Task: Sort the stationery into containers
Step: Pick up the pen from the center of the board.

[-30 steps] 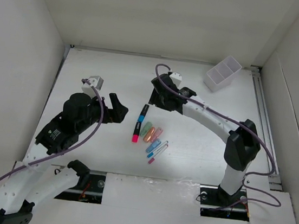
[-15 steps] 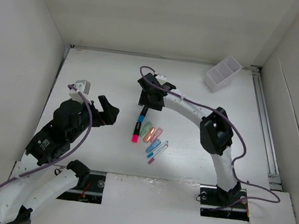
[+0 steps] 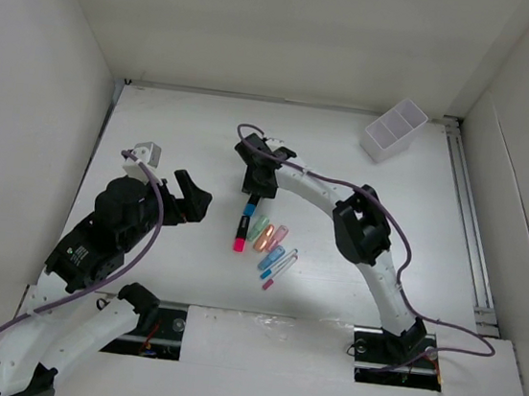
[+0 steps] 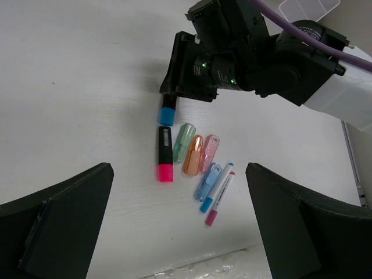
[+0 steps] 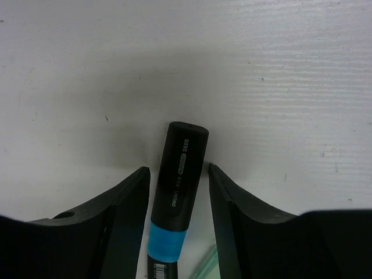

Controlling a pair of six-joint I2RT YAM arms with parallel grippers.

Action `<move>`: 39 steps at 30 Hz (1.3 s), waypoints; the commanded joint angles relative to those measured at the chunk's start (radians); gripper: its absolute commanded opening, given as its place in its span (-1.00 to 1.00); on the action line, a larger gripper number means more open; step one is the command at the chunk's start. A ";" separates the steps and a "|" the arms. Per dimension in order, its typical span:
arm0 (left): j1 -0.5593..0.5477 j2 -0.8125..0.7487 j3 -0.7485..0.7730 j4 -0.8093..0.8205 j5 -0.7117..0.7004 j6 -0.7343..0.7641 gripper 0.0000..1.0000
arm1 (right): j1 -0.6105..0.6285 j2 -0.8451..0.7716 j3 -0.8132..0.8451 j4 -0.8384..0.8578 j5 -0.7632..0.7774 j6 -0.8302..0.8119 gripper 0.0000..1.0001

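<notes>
Two black markers, one blue-ended and one pink-ended, lie end to end mid-table, beside short green (image 3: pixel 259 227), orange (image 3: pixel 265 238), pink (image 3: pixel 278 235) and blue (image 3: pixel 274 257) pieces and two thin white pens (image 3: pixel 280 268). My right gripper (image 3: pixel 254 187) is open and straddles the blue-ended marker's black far end. In the right wrist view its fingers (image 5: pixel 125 203) flank the marker (image 5: pixel 177 192) with narrow gaps. My left gripper (image 3: pixel 190 199) is open and empty, left of the pile. The left wrist view shows the markers (image 4: pixel 165 148) and the right gripper (image 4: pixel 186 87). The white three-compartment box (image 3: pixel 394 130) stands at the far right.
White walls enclose the table on the left, back and right. A metal rail (image 3: pixel 469 223) runs along the right edge. The right arm's link (image 3: pixel 362 231) arches over the table right of the pile. The box's corner shows in the left wrist view (image 4: pixel 305 7).
My right gripper moved left and down onto the blue-ended marker's black end. My left arm drew back to the left, then held still. The stationery has not moved.
</notes>
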 commanded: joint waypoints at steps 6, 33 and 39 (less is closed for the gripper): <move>0.002 0.000 0.009 0.049 0.033 -0.006 0.99 | -0.001 0.047 0.086 -0.060 0.038 0.003 0.00; 0.002 0.003 0.030 0.068 0.052 0.005 0.99 | -0.077 0.017 0.175 0.009 0.090 0.057 -1.00; 0.002 0.032 0.030 0.086 0.094 0.005 0.99 | -0.283 -0.147 0.246 0.070 0.252 0.068 -1.00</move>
